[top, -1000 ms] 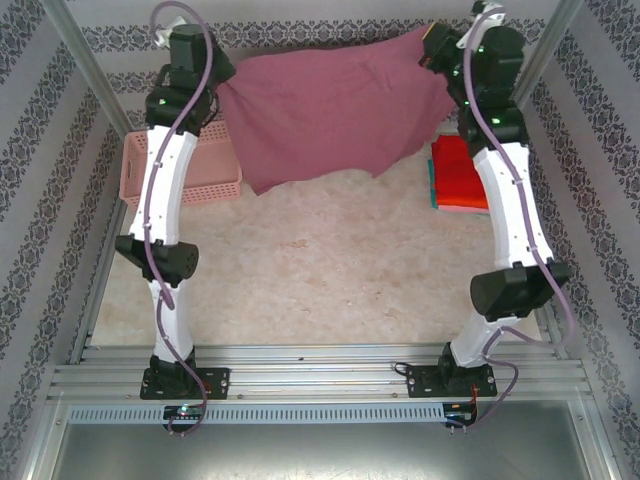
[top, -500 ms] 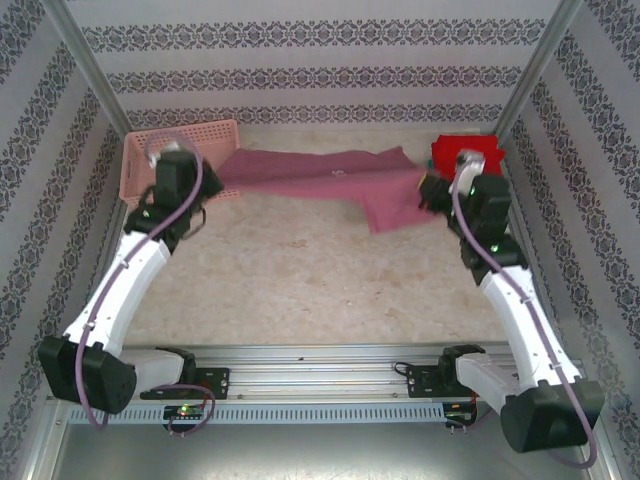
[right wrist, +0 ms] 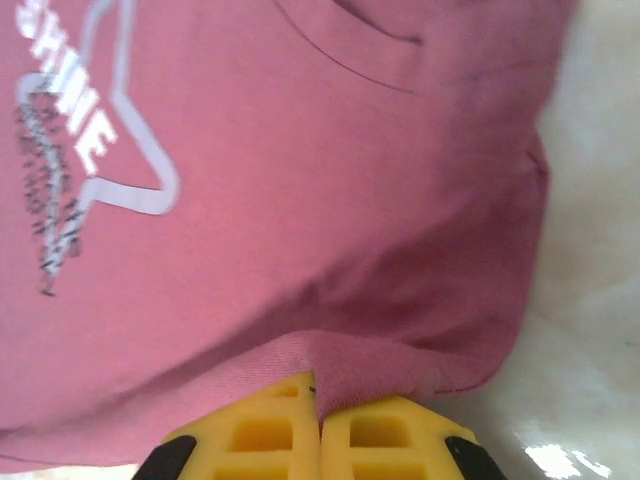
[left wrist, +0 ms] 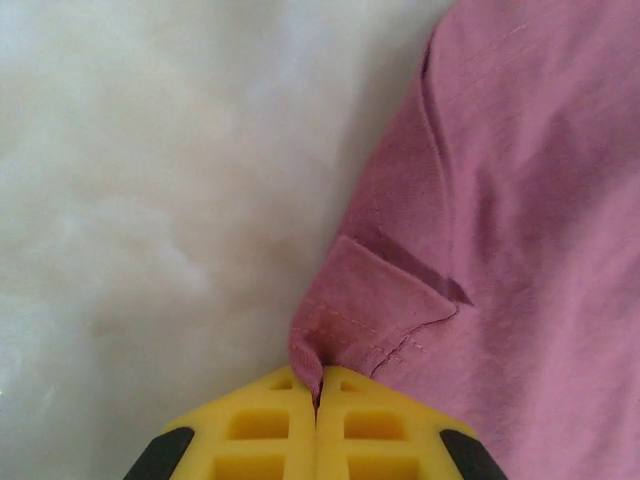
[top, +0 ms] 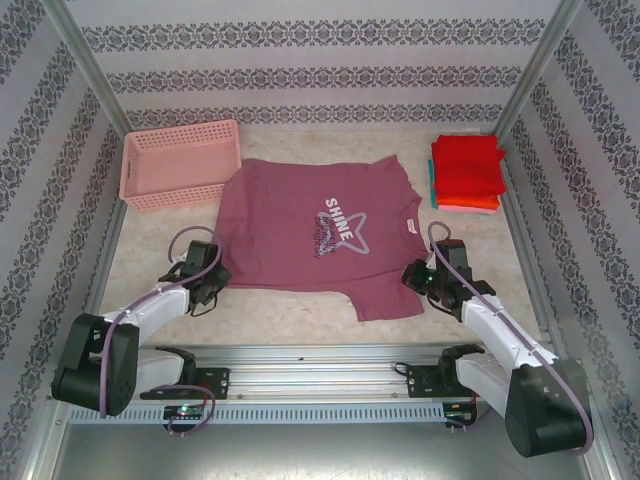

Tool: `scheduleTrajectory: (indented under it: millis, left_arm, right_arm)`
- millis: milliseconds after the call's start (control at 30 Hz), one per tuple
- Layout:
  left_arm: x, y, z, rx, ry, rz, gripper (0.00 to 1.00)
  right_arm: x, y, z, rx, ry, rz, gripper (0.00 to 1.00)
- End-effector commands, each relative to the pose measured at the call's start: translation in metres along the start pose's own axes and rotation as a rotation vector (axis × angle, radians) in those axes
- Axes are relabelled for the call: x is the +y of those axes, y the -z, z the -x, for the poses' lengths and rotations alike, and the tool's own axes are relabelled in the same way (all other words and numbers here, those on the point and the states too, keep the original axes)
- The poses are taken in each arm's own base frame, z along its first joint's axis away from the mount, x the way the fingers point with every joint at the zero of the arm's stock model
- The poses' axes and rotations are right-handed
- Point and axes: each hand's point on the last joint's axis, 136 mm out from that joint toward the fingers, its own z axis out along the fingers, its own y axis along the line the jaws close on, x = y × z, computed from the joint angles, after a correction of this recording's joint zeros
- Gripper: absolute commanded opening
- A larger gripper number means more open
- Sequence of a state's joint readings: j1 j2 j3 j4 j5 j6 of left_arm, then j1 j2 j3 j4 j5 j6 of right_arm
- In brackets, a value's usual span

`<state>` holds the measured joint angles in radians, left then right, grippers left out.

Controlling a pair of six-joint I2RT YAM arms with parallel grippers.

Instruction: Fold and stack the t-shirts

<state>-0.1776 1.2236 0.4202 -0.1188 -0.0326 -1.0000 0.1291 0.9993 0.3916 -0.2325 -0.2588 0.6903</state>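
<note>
Pink basket (top: 180, 165) is set far left, right beside the shirt's far-left corner. Left gripper (left wrist: 318, 385): fingers are pinched on the near-left hem corner of the maroon t-shirt (top: 310, 225), spread print-up mid-bench (top: 300, 312). Right gripper (right wrist: 318, 395): fingers are clamped on its near-right edge. Corners are best released evenly and the near-right rumple flattened before folding — folded stack (top: 467, 172) is kept far right.

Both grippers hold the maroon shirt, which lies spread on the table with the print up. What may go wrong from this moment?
1. The left gripper is shut on a thin pinch of the maroon shirt at its edge, and a flap of cloth beside it is turned over. If it lets go like this, that crease may stay in the fold.
2. The right gripper is shut on a bunched edge. Any further pull may drag the shirt and wrinkle the flat part.
</note>
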Motion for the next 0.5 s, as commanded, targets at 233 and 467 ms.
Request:
scheduleTrajectory:
  millis: [233, 467]
  left_arm:
    - [0.000, 0.013, 0.014, -0.089, 0.009, -0.006, 0.76]
    - [-0.048, 0.054, 0.059, -0.209, -0.175, -0.037, 1.00]
  right_arm:
    - [-0.008, 0.024, 0.016, -0.085, 0.020, -0.108, 0.67]
    - [0.034, 0.050, 0.060, -0.212, 0.207, -0.091, 0.81]
